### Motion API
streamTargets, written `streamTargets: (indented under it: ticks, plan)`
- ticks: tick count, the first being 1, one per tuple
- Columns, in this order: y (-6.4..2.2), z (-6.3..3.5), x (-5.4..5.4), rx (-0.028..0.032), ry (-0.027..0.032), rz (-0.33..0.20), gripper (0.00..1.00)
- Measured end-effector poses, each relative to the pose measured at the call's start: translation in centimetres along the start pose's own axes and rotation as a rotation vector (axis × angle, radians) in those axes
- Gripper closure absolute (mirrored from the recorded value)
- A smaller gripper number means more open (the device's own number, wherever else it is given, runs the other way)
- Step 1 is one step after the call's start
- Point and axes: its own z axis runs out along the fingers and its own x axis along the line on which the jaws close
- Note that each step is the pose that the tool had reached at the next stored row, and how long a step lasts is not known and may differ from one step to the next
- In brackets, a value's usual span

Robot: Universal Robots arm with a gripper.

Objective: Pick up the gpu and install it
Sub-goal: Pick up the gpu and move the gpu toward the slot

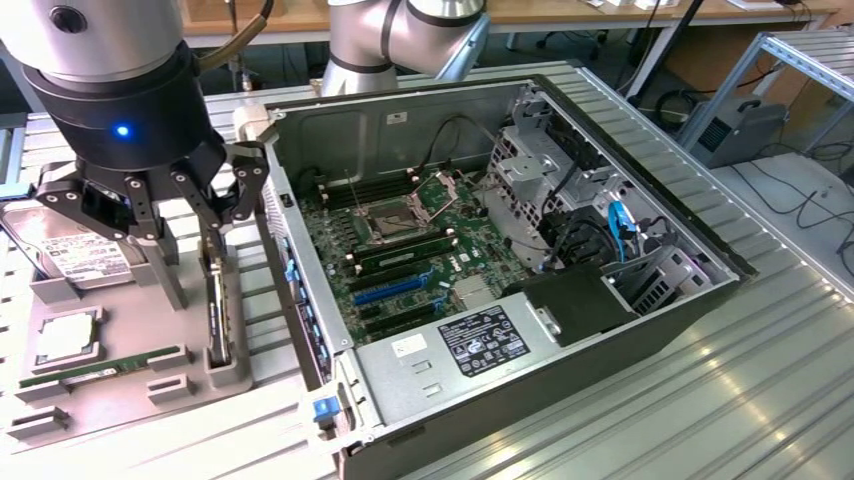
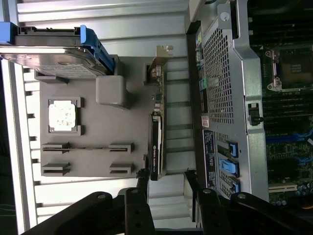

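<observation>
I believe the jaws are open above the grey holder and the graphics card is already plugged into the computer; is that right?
Not quite: the graphics card is not plugged in; it stands on edge in the grey holder beside the computer, as the exterior view shows. The jaws are indeed open above the holder.

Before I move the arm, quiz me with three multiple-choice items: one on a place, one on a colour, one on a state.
1. Where is the gpu? A. On edge in the grey tray B. Flat on the floor C. Plugged into the motherboard
2. What colour is the hard drive's carrier? A. Red B. Blue C. Yellow
3. How is the gripper? A. Shut on the gpu B. Shut, empty C. Open, empty
Answers: 1 A, it stands in a tray slot; 2 B, its plastic is blue; 3 C, its fingers stand apart, holding nothing.
</observation>
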Motion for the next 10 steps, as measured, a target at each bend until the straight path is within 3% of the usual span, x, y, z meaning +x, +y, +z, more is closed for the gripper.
streamTargets:
  ticks: [10]
  plan:
    - [-0.01,0.28,0.01,0.0000,0.0000,0.000,0.58]
